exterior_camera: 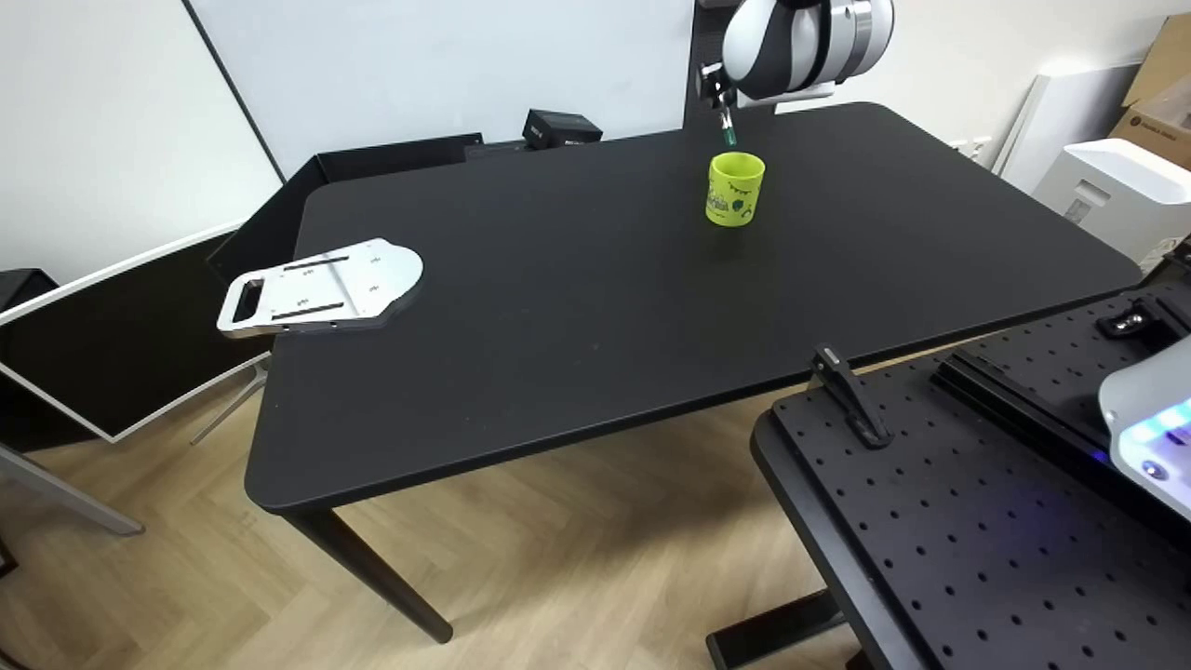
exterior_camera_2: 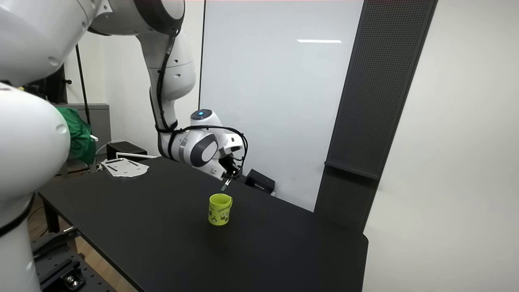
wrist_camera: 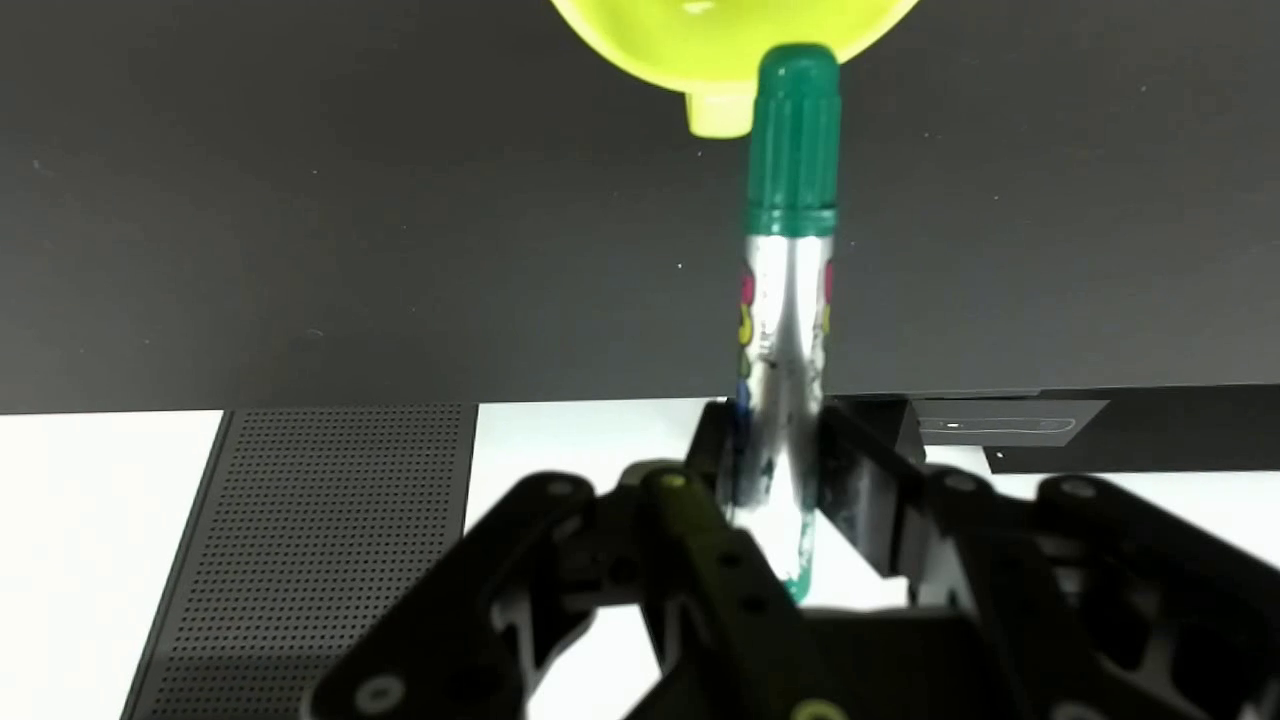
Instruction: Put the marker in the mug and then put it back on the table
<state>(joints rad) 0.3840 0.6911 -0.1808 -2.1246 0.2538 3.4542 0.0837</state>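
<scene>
Above the bright yellow-green cylindrical mug [exterior_camera: 734,192], not inside, a slim silver, green-capped marker [wrist_camera: 789,290] hangs tilted, clamped in the black gripper [wrist_camera: 776,450]. Grasping looks done; the mug step I can't judge; return to the matte-black rectangular table [exterior_camera: 558,316] remains.

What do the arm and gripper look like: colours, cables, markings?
The arm is white with rounded links and dark grey panels. A black cable runs along it and loops out toward its tip, near a dark round pad with a blue light. The gripper is mostly black, angular and jointed, with round pivots; partly blurred in the wrist view. No lettering is legible on either.
</scene>
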